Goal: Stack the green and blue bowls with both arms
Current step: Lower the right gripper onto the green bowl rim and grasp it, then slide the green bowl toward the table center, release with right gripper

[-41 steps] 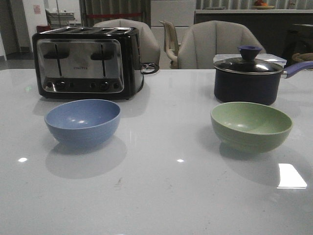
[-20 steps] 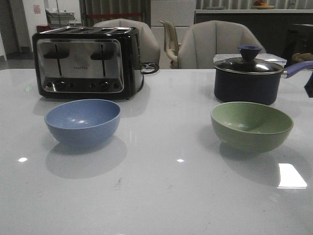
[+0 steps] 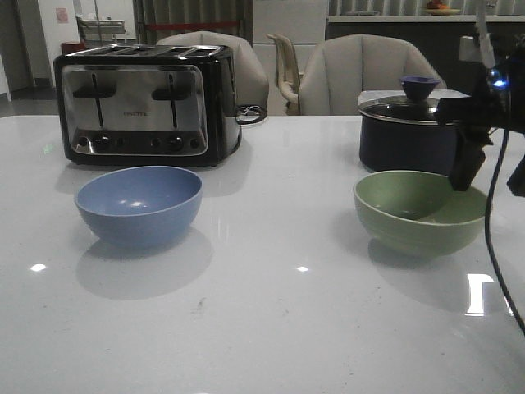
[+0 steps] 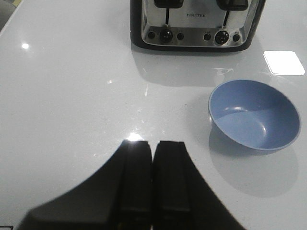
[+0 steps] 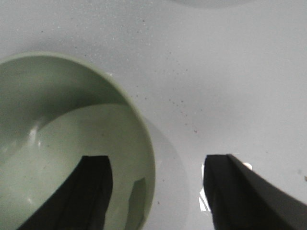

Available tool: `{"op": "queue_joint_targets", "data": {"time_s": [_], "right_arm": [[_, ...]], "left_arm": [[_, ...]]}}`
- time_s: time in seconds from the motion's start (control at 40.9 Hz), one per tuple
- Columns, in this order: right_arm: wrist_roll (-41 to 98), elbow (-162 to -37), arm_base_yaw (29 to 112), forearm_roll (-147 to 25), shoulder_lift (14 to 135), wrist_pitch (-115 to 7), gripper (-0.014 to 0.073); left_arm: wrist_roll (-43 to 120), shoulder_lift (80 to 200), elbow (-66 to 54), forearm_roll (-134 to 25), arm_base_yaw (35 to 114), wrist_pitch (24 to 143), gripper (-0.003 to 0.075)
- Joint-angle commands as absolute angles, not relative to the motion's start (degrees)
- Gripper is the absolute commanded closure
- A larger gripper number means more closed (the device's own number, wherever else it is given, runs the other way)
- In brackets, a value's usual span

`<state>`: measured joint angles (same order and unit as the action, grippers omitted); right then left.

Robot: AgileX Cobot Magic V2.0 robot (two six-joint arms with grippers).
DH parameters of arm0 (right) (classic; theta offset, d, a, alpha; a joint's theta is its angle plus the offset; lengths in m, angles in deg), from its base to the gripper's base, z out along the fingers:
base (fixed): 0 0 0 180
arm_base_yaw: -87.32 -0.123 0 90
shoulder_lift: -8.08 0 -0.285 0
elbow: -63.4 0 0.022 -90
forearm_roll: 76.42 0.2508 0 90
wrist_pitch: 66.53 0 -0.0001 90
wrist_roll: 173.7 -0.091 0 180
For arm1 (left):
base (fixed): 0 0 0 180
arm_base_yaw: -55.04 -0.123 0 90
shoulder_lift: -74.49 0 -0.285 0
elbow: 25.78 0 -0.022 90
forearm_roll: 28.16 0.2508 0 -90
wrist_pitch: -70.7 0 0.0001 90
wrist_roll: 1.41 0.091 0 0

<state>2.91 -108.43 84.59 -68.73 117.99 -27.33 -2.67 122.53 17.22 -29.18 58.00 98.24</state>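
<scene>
The dusty blue bowl sits on the white table at the left, and also shows in the left wrist view. The sage green bowl sits at the right. My right gripper is open and hangs just above the green bowl's right rim. In the right wrist view one finger is over the inside of the green bowl and the other is outside it. My left gripper is shut and empty over bare table, apart from the blue bowl. It is out of the front view.
A black and chrome toaster stands behind the blue bowl. A dark lidded saucepan stands just behind the green bowl. The right arm's cable hangs down at the right edge. Chairs stand beyond the table's far edge.
My right arm has come into the front view from the right and now hangs over the green bowl's right rim. Both bowls have stayed in place.
</scene>
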Motion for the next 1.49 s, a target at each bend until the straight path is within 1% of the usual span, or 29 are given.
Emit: {"op": "queue_joint_targets", "data": {"time_s": [0.0, 0.073, 0.195, 0.366, 0.489, 0.537, 0.684, 0.855, 1.075, 1.246, 1.295, 1.344, 1.466], "right_arm": [[3.13, -112.10, 84.96, -68.08, 118.13, -27.66, 0.0112], [3.18, -113.06, 84.92, -68.02, 119.47, -26.91, 0.0172], [3.18, -113.87, 84.71, -67.75, 120.15, -25.76, 0.0312], [3.37, -114.27, 84.71, -67.40, 120.07, -24.11, 0.0475], [5.11, -114.27, 84.64, -66.24, 119.04, -22.71, 0.0550], [6.30, -114.27, 84.35, -65.03, 117.93, -22.14, 0.0561], [10.25, -114.21, 81.02, -61.19, 113.36, -20.20, 0.0560], [11.92, -114.04, 72.48, -60.34, 110.96, -20.04, 0.0560], [11.92, -114.04, 62.87, -60.34, 115.21, -23.13, 0.0560], [11.92, -114.04, 60.12, -60.34, 119.36, -26.17, 0.0557], [11.87, -114.04, 59.90, -60.12, 120.02, -26.50, 0.0539], [11.87, -114.04, 59.65, -60.11, 120.43, -26.59, 0.0497], [11.87, -114.10, 59.65, -60.11, 120.56, -27.22, 0.0319]], "left_arm": [[-3.17, 122.81, 15.20, -29.58, 58.40, 93.24, 0.0619], [-3.17, 122.81, 15.20, -29.58, 58.40, 93.24, 0.0619], [-3.17, 122.81, 15.20, -29.58, 58.40, 93.24, 0.0619], [-3.17, 122.81, 15.20, -29.58, 58.40, 93.24, 0.0619], [-3.17, 122.81, 15.20, -29.58, 58.40, 93.24, 0.0619], [-3.17, 122.81, 15.20, -29.58, 58.40, 93.19, 0.0619], [-3.17, 122.81, 15.20, -29.58, 58.40, 93.19, 0.0619], [-3.17, 122.81, 15.20, -29.58, 58.40, 93.19, 0.0619], [-3.17, 122.81, 15.20, -29.58, 58.40, 93.19, 0.0619], [-3.17, 122.81, 15.20, -29.58, 58.40, 93.19, 0.0619], [-3.17, 122.81, 15.20, -29.58, 58.40, 93.19, 0.0619], [-3.17, 122.81, 15.20, -29.58, 58.40, 93.19, 0.0619], [-3.17, 122.81, 15.20, -29.58, 58.40, 93.19, 0.0619]]}}
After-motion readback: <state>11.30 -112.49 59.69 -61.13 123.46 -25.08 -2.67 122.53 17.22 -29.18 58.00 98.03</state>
